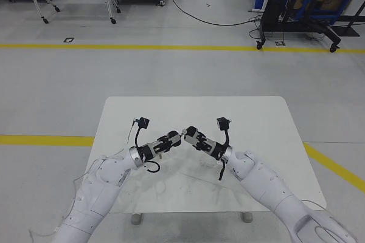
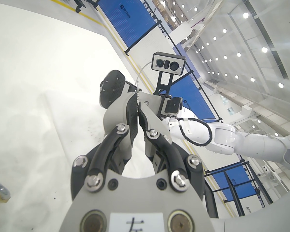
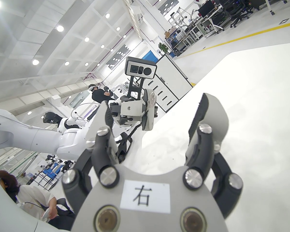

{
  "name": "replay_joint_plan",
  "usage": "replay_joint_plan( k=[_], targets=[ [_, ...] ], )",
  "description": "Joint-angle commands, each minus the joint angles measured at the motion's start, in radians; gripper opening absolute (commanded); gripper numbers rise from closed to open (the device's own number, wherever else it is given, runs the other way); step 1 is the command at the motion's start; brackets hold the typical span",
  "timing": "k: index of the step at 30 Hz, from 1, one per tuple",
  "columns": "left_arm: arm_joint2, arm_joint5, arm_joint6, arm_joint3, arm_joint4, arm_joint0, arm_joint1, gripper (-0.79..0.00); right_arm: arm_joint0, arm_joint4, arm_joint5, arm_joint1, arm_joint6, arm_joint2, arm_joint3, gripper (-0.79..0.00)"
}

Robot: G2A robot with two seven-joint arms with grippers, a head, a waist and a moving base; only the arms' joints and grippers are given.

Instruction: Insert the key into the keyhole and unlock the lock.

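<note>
We find a white label (image 2: 136,222) on the base of the left gripper (image 2: 137,98), printed with one dark character that the picture's edge cuts off, and a white sticker (image 3: 145,195) on the base of the right gripper (image 3: 154,105) bearing one whole dark character. Beyond the table, in the left wrist view, the blue panels (image 2: 125,10) carry a small dark logo with a short dark word beside it, and we see the same mark repeated on the panels farther along the row.
</note>
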State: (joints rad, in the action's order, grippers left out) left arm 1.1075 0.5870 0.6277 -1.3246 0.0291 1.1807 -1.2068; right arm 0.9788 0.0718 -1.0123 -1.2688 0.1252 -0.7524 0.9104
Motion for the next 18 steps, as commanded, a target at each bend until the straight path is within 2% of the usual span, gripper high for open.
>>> replay_joint_plan(
  k=[1,7,10,13,16,18],
  targets=[
    [0.0,0.0,0.0,0.0,0.0,0.0,0.0,-0.785,0.0,0.0,0.0,0.0,0.0,0.0,0.0,0.0],
    [0.001,-0.017,-0.006,-0.007,-0.004,0.006,0.0,-0.785,0.004,0.013,0.024,0.001,-0.005,-0.008,0.005,0.0],
    [0.017,-0.035,0.0,-0.013,-0.026,0.014,0.004,-0.785,-0.003,0.049,0.017,0.014,0.065,-0.025,-0.001,0.0],
    [0.019,-0.039,0.086,-0.02,-0.031,0.011,0.011,-0.785,-0.022,0.085,0.0,0.038,0.184,-0.051,-0.018,0.0],
    [0.009,-0.057,0.197,-0.017,-0.044,-0.004,0.017,-0.785,-0.007,0.024,0.0,0.065,0.278,-0.088,0.006,0.0],
    [-0.011,-0.062,0.286,-0.012,-0.092,-0.014,0.018,-0.785,0.003,-0.013,0.0,0.084,0.364,-0.105,0.03,-0.148]
  ],
)
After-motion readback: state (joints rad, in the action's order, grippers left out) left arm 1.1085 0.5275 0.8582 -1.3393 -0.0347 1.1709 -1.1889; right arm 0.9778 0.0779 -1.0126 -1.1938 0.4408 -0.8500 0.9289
